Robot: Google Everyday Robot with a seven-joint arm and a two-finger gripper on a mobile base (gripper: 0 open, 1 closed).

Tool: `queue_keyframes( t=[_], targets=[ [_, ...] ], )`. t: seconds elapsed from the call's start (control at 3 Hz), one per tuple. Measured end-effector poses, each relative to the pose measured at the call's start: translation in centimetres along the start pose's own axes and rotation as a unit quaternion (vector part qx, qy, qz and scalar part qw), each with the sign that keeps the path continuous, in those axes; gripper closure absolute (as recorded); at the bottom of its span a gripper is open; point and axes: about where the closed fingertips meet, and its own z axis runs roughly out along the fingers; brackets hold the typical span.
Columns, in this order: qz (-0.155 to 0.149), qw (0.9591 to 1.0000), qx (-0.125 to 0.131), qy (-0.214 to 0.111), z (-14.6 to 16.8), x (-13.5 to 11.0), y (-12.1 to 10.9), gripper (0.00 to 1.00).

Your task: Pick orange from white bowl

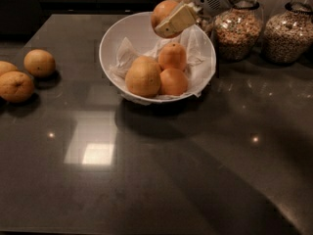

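The white bowl (113, 39) stands at the back middle of the dark counter, lined with crumpled white paper. In it lie two deep orange oranges (172, 56) and a larger, paler yellow-orange fruit (143, 77). My gripper (168, 19) comes in from the upper right and is shut on an orange (161, 11). It holds that orange above the bowl's far rim, clear of the other fruit. One cream finger (177, 19) lies across the front of the held orange.
Two glass jars of grain (237, 32) stand right behind the bowl at the back right. Three duller brownish-orange fruits (39, 62) lie at the left edge of the counter. The white arm crosses the upper right corner.
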Motion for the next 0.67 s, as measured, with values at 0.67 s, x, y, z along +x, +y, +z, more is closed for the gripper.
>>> queue_keyframes(
  t=[0.67],
  targets=[
    [-0.025, 0.9997, -0.004, -0.007, -2.18, 0.03, 0.93, 1.00]
  ],
)
